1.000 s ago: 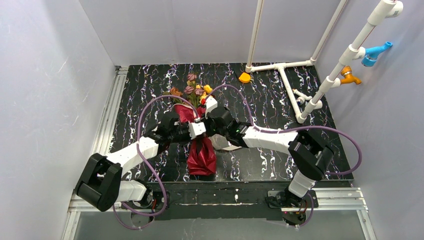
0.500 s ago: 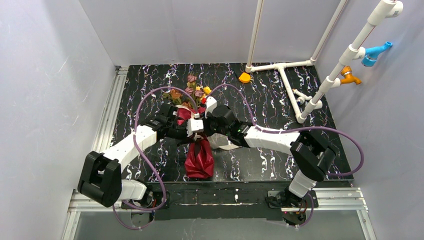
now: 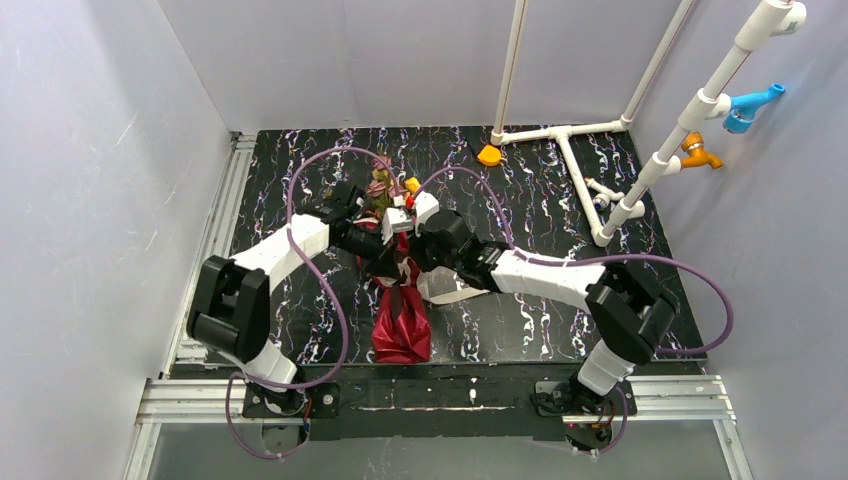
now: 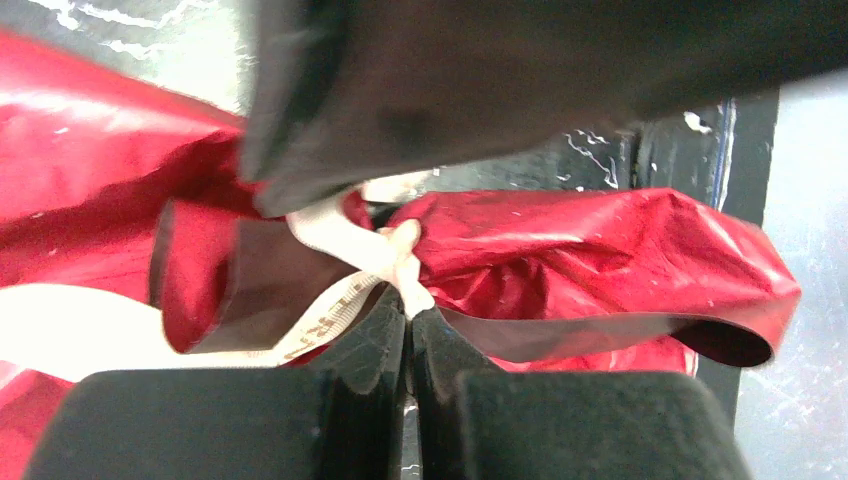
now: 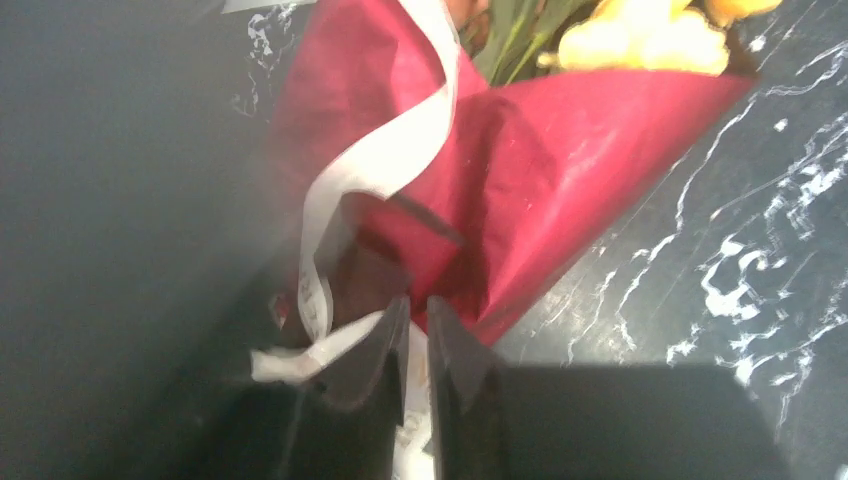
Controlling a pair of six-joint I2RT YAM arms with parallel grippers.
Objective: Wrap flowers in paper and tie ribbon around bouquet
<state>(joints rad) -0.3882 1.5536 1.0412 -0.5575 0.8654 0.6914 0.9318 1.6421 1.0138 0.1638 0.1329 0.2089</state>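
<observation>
The bouquet lies mid-table, its dark red paper point(image 3: 401, 325) running toward the near edge and its flowers point(image 3: 381, 187) pointing away. The cream ribbon point(image 4: 340, 232) is knotted round the cone's waist, and a loose loop of it point(image 3: 452, 291) lies to the right. My left gripper point(image 4: 408, 308) is shut on a ribbon end right at the knot; from above it point(image 3: 386, 263) sits over the waist. My right gripper point(image 5: 418, 312) meets it there point(image 3: 411, 257), its jaws a narrow gap apart with ribbon point(image 5: 385, 160) running loosely through. Yellow blooms point(image 5: 640, 40) show beyond.
An orange wedge point(image 3: 488, 155) sits at the back by a white pipe frame point(image 3: 572, 152). A slanted white pipe at the right carries a blue fitting point(image 3: 750, 104) and an orange fitting point(image 3: 700, 153). Purple cables point(image 3: 325, 290) arc over both arms.
My left arm has swung away from the near edge, bringing its gripper onto the waist from the back left. The right jaws have parted slightly. The bouquet's tail has shifted a little.
</observation>
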